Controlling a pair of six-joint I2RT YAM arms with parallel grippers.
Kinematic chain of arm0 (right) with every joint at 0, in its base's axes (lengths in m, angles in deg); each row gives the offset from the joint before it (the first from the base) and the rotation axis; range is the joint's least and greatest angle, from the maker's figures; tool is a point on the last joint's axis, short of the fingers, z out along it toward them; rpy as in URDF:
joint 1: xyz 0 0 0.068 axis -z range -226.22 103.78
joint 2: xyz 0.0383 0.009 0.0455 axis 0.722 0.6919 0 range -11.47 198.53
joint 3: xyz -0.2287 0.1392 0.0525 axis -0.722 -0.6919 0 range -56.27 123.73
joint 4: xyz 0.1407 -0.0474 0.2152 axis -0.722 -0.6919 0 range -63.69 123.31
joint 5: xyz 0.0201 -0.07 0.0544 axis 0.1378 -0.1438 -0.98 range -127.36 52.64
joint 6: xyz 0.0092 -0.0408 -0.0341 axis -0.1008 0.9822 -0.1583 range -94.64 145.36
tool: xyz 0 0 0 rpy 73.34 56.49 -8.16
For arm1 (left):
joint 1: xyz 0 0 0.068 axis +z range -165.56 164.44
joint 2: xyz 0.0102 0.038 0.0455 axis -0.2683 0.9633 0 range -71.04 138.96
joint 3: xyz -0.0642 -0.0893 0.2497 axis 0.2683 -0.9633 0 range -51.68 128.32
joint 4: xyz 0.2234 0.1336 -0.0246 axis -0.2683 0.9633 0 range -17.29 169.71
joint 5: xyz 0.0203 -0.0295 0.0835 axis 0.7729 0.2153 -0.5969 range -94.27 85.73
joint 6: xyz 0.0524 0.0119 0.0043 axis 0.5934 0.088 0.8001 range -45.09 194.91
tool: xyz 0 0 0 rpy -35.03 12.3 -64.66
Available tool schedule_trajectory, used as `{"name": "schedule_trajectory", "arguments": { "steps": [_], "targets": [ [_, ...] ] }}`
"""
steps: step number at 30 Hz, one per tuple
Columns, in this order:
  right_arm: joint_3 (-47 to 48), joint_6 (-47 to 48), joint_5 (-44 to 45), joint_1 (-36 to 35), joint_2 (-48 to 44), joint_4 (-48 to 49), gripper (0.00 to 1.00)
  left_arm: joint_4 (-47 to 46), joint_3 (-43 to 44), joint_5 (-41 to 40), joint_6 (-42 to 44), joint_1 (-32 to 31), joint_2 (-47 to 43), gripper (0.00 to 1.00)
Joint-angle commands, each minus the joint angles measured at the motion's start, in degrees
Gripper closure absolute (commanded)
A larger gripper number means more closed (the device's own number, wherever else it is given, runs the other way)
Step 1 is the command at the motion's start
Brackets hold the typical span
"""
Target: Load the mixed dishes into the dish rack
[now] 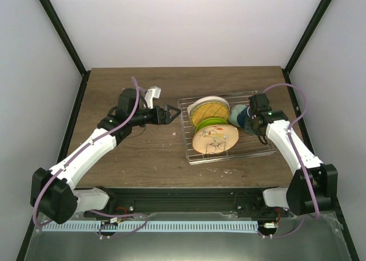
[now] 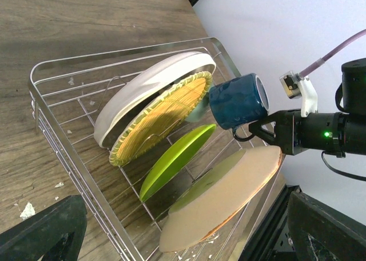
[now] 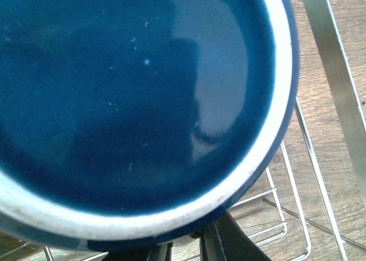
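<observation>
At the right end of the dish rack (image 2: 114, 54), the right hand (image 2: 258, 129) gripped the dark blue mug (image 2: 237, 100) on its side, close beside the racked plates (image 2: 174, 158). The left hand (image 1: 170, 113) hung open by the rack's left edge. The mug looked best lowered slowly, clear of the yellow-orange plate (image 2: 160, 115).

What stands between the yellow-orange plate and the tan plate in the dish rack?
The lime green plate, tilted on its edge; the left wrist view shows it clearly.
</observation>
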Motion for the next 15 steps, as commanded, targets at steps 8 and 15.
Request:
{"name": "schedule_trajectory", "arguments": {
  "steps": [8,15],
  "targets": [
    [1.86,-3.69,-1.89,-0.93,2.31,-1.82,0.99,-0.12,0.35,0.46,0.45,0.24,-0.04,0.03],
    [5.67,-9.7,5.57,-0.99,1.48,-9.85,0.99,-1.94,0.23,2.96,1.04,0.22,1.8,0.03]
  ]
}}
